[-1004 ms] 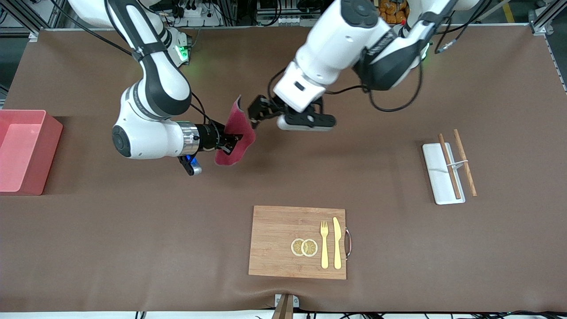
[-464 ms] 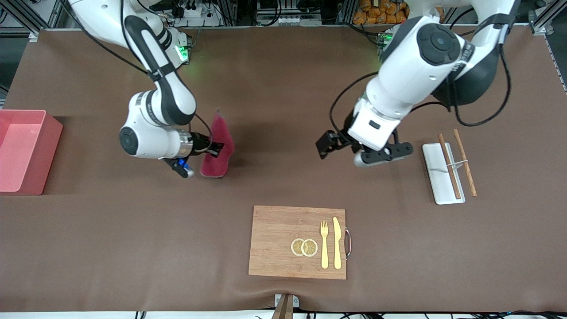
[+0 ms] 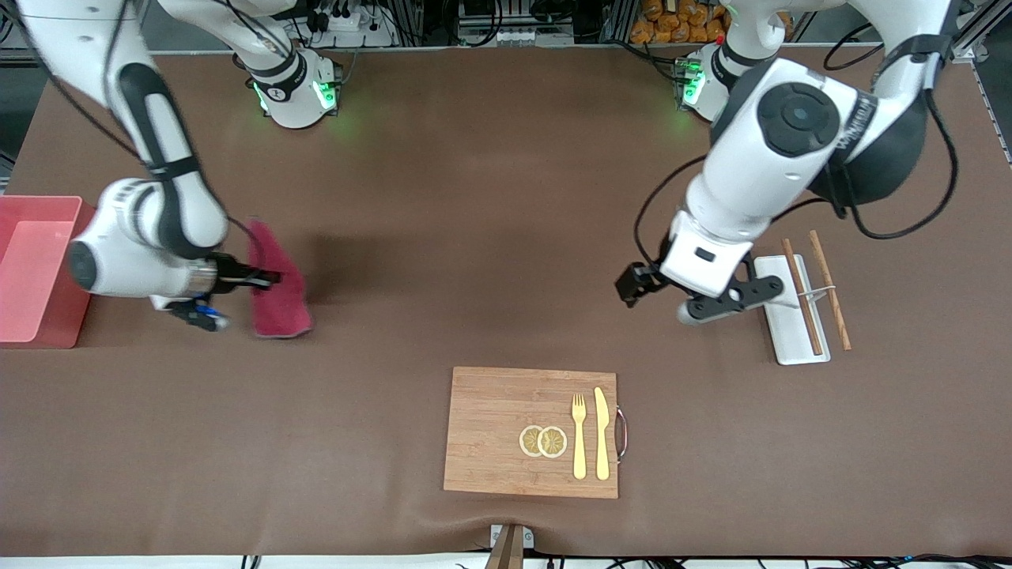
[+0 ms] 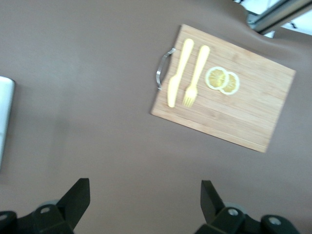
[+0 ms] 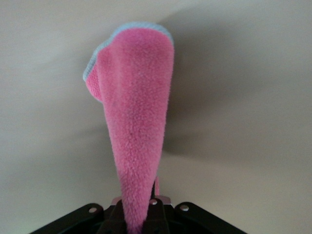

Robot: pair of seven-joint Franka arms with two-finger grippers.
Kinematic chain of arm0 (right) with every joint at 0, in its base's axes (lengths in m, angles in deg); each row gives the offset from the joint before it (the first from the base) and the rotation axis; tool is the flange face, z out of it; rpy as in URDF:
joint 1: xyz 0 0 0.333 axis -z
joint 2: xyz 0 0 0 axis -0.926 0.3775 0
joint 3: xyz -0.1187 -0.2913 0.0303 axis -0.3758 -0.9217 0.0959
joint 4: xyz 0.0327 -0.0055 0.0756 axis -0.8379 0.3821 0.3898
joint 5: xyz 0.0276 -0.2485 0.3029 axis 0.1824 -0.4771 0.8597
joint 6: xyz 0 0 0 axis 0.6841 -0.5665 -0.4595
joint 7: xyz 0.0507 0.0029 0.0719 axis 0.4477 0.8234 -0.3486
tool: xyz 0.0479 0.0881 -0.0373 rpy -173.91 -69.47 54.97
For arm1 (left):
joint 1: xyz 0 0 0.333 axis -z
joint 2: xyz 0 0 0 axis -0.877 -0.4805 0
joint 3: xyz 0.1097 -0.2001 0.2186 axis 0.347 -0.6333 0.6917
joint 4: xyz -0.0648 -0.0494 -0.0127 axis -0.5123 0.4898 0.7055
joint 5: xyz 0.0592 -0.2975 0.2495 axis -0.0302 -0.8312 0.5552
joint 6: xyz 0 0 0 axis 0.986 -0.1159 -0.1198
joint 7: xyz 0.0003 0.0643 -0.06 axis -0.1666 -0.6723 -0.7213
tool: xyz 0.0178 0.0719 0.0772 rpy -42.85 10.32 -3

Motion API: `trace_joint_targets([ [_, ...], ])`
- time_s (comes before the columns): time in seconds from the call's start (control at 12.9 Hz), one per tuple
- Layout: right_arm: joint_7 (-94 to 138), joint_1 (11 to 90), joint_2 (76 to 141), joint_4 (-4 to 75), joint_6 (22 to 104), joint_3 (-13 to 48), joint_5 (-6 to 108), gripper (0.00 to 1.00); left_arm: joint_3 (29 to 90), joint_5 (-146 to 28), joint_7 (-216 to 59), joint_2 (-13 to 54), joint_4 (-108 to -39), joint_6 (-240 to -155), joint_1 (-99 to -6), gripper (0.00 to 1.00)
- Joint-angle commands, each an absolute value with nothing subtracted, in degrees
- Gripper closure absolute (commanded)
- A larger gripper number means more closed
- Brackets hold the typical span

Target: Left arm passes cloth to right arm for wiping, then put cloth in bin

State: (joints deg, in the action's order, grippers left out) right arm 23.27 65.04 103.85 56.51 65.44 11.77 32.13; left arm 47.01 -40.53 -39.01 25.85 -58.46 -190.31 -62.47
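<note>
The right gripper [image 3: 265, 277] had the cloth [image 3: 277, 284] pinched tight, dangling over the table near the bin [image 3: 35, 269], maybe brushing the surface, hard to say. The left gripper [image 3: 672, 296] hung wide open and empty beside the white tray [image 3: 783, 332]

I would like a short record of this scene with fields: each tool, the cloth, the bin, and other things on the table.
right tool: shut on the cloth, near the bin
left tool: open, empty, over bare table beside the white tray
cloth: hangs from the right tool
bin: at the right arm's end of the table
white tray: bears two chopsticks
cutting board: holds fork, knife, lemon slices
</note>
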Motion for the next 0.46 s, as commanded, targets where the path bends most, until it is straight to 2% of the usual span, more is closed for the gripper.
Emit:
trace_joint_targets([
  [0.0, 13.3, 73.7, 102.7, 53.2, 61.9, 12.8, 24.2, 1.0, 46.5, -39.5, -44.7, 27.4, -59.7, -188.1, -66.3, 0.0],
  [0.23, 6.7, 77.8, 102.3, 48.0, 57.3, 12.4, 18.5, 1.0, 46.5, -39.5, -52.4, 28.9, -59.7, -184.1, -70.8, 0.0],
  [0.39, 7.0, 78.0, 102.4, 47.3, 56.3, 12.5, 17.0, 1.0, 46.4, -39.6, -55.5, 30.3, -59.6, -182.4, -72.4, 0.0],
])
